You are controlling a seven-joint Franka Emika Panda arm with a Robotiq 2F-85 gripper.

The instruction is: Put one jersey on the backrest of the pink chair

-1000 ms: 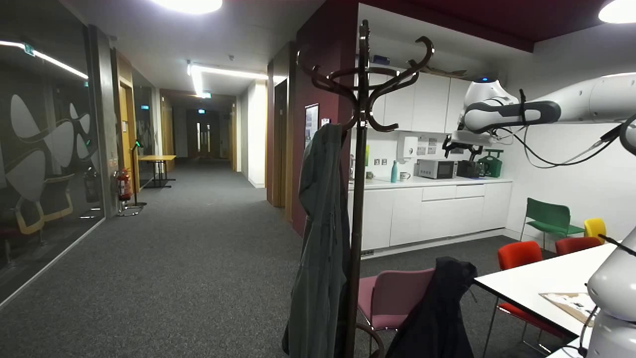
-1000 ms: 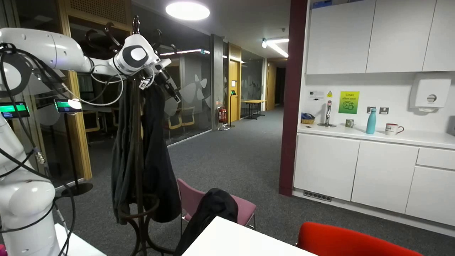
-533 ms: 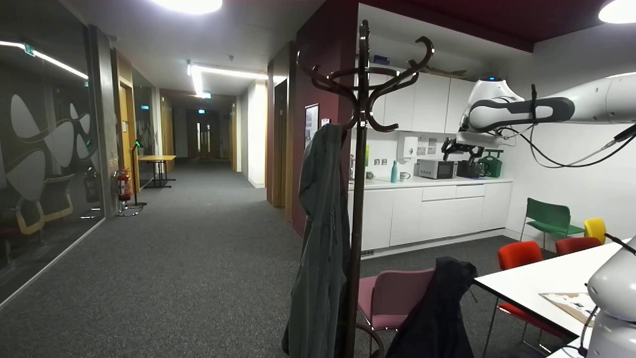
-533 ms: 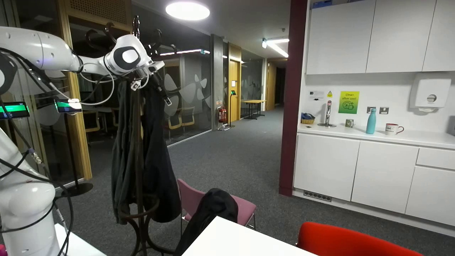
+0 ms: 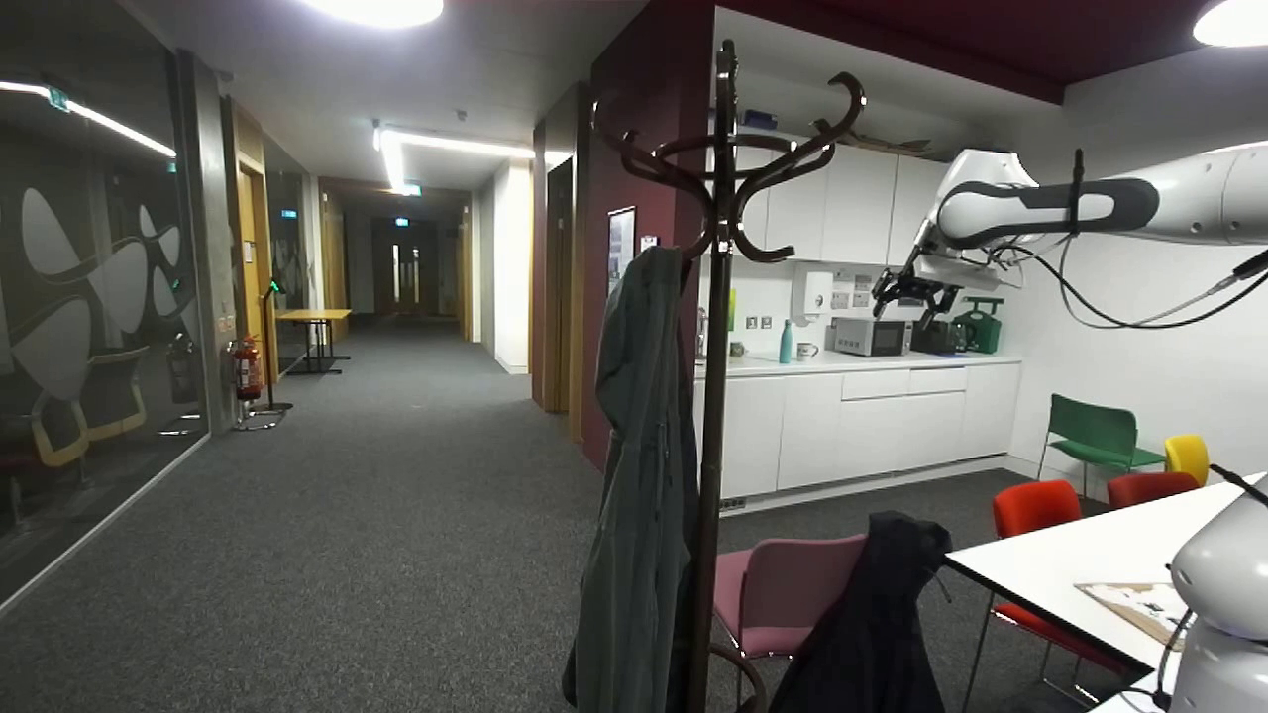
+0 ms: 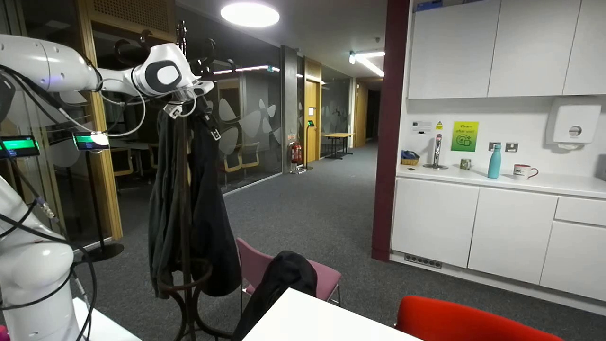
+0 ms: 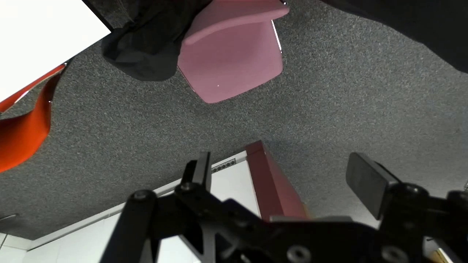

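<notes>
A long black jersey (image 5: 882, 604) hangs over one end of the backrest of the pink chair (image 5: 800, 594). It also shows beside the table corner in an exterior view (image 6: 284, 279) and beside the backrest in the wrist view (image 7: 153, 47). The chair's seat is bare in the wrist view (image 7: 234, 62). Part of the backrest is hidden under the jersey. My gripper (image 5: 903, 309) is high above the chair, apart from the jersey. Its fingers are wide apart with nothing between them in the wrist view (image 7: 283, 175).
A dark coat stand (image 5: 715, 396) stands close to the chair. It bears a greyer long coat (image 5: 639, 465) and another black garment (image 6: 210, 208). A white table (image 6: 322, 322) and a red chair (image 6: 454, 317) stand near. Kitchen cabinets (image 5: 882, 426) line the back wall.
My gripper has drawn back a little toward the robot's base and tilted slightly, staying open. The jersey, the pink chair and the coat stand have not moved.
</notes>
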